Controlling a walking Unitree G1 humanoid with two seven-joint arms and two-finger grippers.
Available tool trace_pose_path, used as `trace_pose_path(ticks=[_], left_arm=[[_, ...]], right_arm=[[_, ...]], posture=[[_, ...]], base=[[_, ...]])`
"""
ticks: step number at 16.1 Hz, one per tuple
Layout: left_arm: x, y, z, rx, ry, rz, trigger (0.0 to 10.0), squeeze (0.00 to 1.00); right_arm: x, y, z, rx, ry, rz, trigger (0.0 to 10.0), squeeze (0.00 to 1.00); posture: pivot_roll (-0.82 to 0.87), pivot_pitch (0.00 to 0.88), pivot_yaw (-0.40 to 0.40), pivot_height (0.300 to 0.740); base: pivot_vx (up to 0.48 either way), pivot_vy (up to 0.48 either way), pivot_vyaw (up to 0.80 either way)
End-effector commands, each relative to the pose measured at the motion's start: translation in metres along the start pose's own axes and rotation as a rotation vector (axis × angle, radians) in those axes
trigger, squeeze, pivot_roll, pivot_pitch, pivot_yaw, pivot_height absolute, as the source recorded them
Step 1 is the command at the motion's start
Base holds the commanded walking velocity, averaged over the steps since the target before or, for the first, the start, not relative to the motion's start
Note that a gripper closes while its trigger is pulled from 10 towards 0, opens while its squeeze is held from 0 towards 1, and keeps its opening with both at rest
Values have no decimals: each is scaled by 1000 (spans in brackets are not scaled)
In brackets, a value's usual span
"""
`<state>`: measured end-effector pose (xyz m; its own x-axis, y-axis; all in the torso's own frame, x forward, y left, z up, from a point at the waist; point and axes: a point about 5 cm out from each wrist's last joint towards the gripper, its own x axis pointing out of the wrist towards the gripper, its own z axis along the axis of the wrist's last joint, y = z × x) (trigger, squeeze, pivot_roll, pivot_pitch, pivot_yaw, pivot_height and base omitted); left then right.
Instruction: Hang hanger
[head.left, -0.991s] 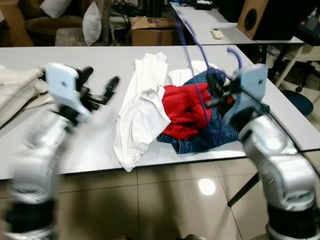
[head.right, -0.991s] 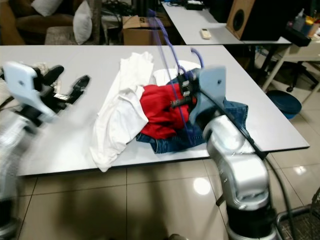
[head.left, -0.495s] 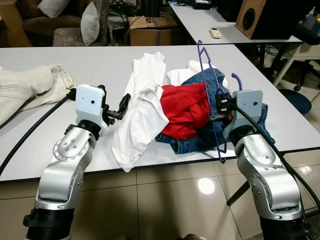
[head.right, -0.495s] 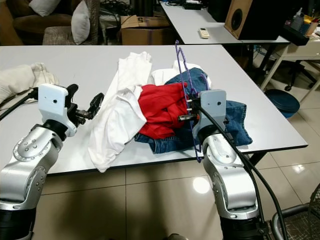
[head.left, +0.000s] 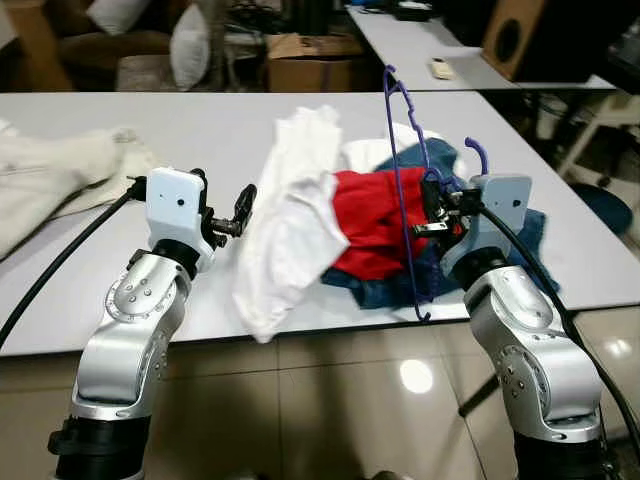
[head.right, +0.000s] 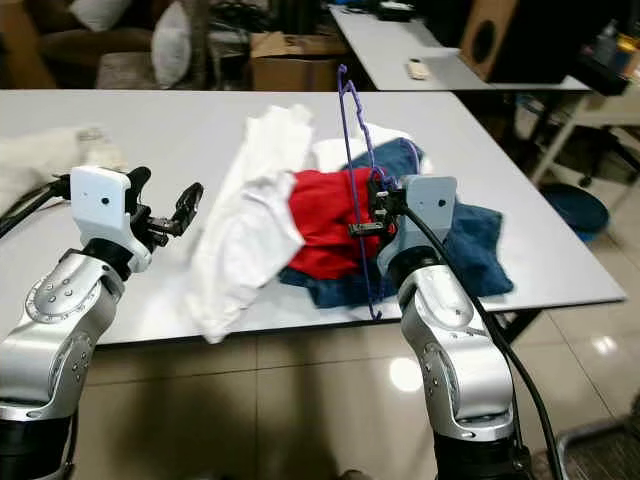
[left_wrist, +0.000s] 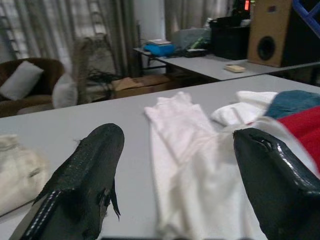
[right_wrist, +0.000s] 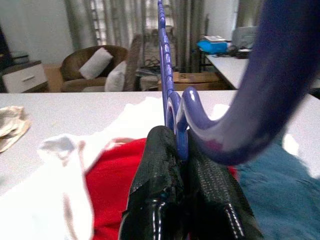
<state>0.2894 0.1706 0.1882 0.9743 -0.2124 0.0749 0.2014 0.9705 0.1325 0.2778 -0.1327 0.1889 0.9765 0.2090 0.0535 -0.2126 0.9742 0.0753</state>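
Gripping the purple hanger (head.left: 402, 190) upright above the red garment (head.left: 368, 222), the right pincer (head.left: 432, 215) stays-free clamps it, left pincer (head.left: 243, 205) spread beside.

A second ago both my arms were mid-swing and blurred; now they are still moving at the near table edge. My right gripper (head.left: 432, 212) has turned the purple hanger (head.left: 399, 170) from a smeared tilt toward the far left into an upright stand, its lower corner past the near edge (the hook (head.left: 478, 153) beside my wrist). My left gripper (head.left: 240, 208) has dropped a little, still beside the white shirt (head.left: 290, 230), fingers apart.
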Motion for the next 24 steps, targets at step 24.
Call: trace_pose_path(ticks=[24], left_arm=[[5, 4, 7, 27, -33, 54, 10000, 286]], right_arm=[[14, 5, -6, -183, -35, -61, 10000, 0]], posture=[[-36, 0, -48, 740]], base=[[0, 373, 0]])
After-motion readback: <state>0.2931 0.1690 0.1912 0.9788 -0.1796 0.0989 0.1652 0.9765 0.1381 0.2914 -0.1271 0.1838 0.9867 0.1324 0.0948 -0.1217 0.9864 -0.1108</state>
